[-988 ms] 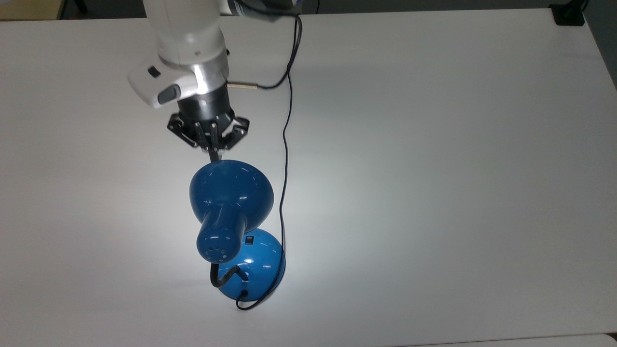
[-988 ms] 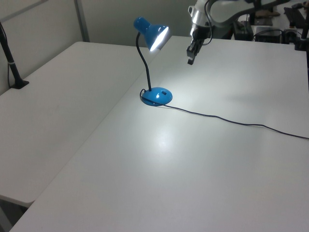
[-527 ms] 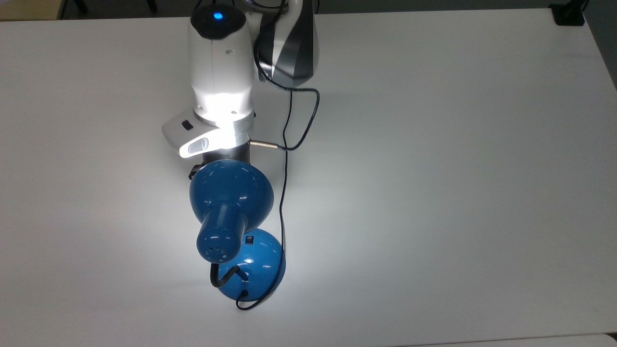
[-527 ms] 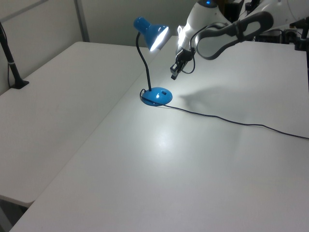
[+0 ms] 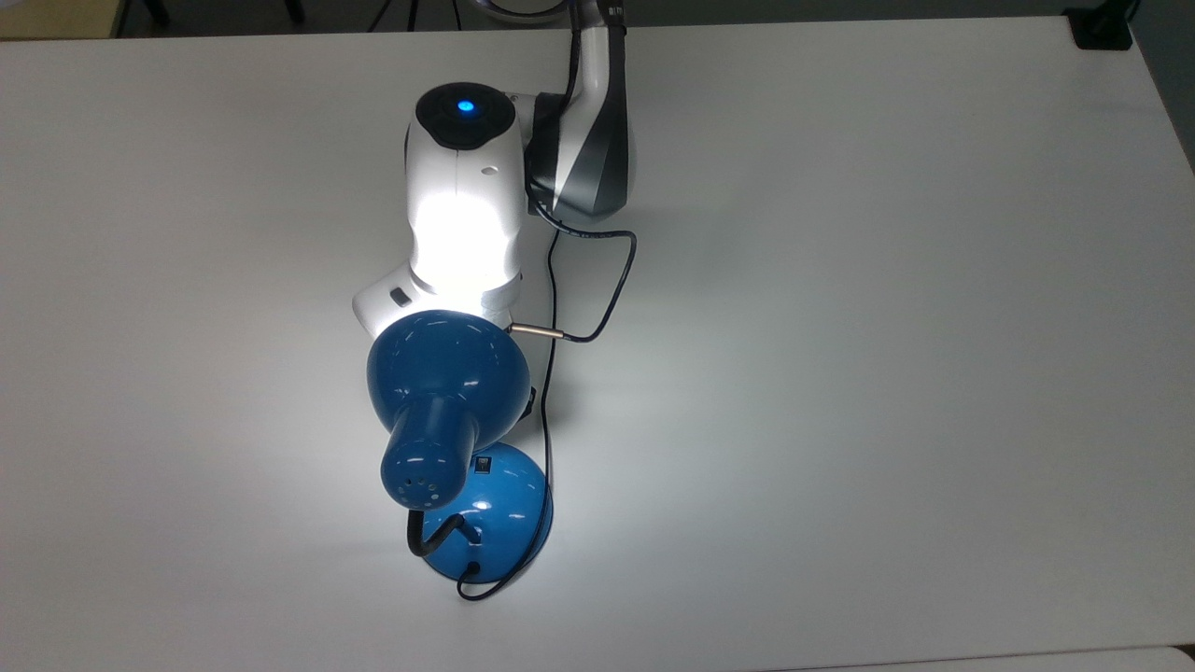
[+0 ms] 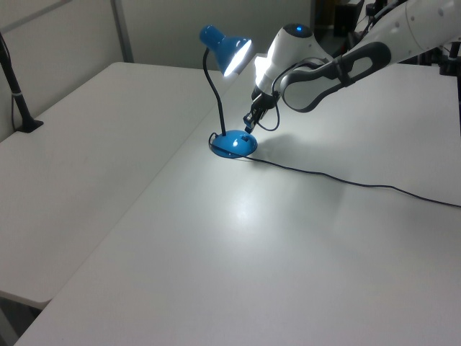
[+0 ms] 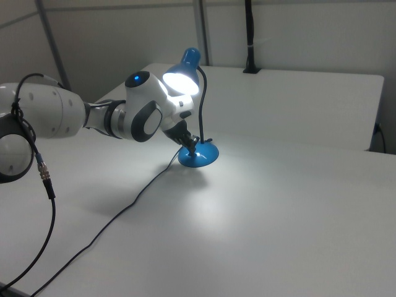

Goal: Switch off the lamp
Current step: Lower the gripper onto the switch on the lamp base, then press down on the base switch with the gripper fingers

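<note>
One white table [image 5: 887,327] carries everything and takes up most of all three views. The Panda arm [image 5: 464,215] is white with a grey elbow link and a blue light on its top joint. It comes in from the top view's upper edge and from the left view's right. Its wrist sits under the lamp shade in the top view and is brightly lit there.

The lamp [image 5: 448,378] is glossy blue and stands on the table, left of centre in the top view. Its shade [image 6: 232,52] is lit in the left view and casts a bright patch on the table. In the right view the bulb opening [image 7: 181,82] glows white, just beside the arm's wrist. A black gooseneck [image 6: 214,94] runs from the shade down to the round domed base [image 5: 499,523].

A thin black cord [image 6: 346,179] leaves the base. It trails across the table to the left view's right edge. The small black switch [image 5: 482,464] sits on the base's upper side in the top view.

The gripper [image 6: 249,122] points down at the base in the left view, its tip just above or touching the switch area; contact cannot be told. In the right view the gripper [image 7: 190,144] is right at the base too. The pincer is together.
</note>
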You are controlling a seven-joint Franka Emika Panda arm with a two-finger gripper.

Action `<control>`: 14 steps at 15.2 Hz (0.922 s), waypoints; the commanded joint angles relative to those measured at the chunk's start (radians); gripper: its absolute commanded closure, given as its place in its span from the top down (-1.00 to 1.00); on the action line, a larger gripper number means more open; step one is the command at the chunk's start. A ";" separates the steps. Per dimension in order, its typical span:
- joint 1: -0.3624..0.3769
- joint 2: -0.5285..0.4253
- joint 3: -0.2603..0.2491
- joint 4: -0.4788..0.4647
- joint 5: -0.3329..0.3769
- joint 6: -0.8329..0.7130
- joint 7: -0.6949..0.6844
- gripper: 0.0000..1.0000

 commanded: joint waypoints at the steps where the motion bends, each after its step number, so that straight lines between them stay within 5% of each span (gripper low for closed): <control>1: 0.007 0.025 0.003 0.029 0.008 0.021 0.018 -1.00; 14: 0.041 0.042 0.010 -0.022 -0.060 0.021 0.007 -1.00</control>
